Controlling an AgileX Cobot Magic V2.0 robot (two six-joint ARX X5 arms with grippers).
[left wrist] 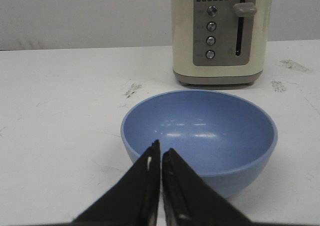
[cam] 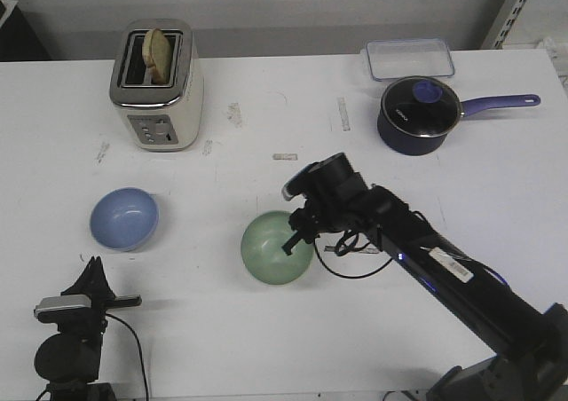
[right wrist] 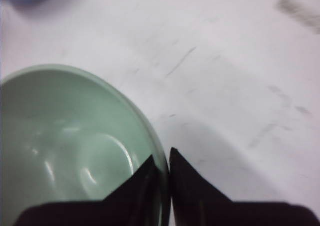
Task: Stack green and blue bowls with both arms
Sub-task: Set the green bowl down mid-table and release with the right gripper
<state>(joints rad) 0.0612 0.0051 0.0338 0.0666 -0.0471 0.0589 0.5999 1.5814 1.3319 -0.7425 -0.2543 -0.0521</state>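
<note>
green bowl [cam: 277,248]: pale mint, upright in the air above the white table [cam: 266,348], near the middle of the near half; its right rim sits between the right gripper's fingers. largest thing in the right wrist view [right wrist: 75,146].
blue bowl [cam: 124,218]: light periwinkle, upright and open, on the left side of the table, well apart from the green bowl and nearer than the toaster. in the left wrist view [left wrist: 200,136] it fills the centre, just beyond the left fingertips.
right arm [cam: 444,277]: black, reaches in from the near right corner toward the table centre, loose cable hanging under it.
right gripper [cam: 297,232]: fingers narrow, pinched on the green bowl's rim — one finger inside the bowl, one outside, as the right wrist view [right wrist: 162,163] shows.
left arm [cam: 67,343]: low at the near left corner, only its wrist end showing.
left gripper [left wrist: 160,153]: fingers pressed together with a thin slit between, holding nothing; tips just short of the blue bowl's near wall — touching or not, cannot tell.
toaster [cam: 158,86]: cream and chrome, far left, a slice of bread [cam: 158,53] standing in one slot.
saucepan [cam: 419,114]: dark navy with glass lid, far right, purple handle pointing right.
clear container [cam: 410,59]: flat, rectangular, just beyond the saucepan.
</note>
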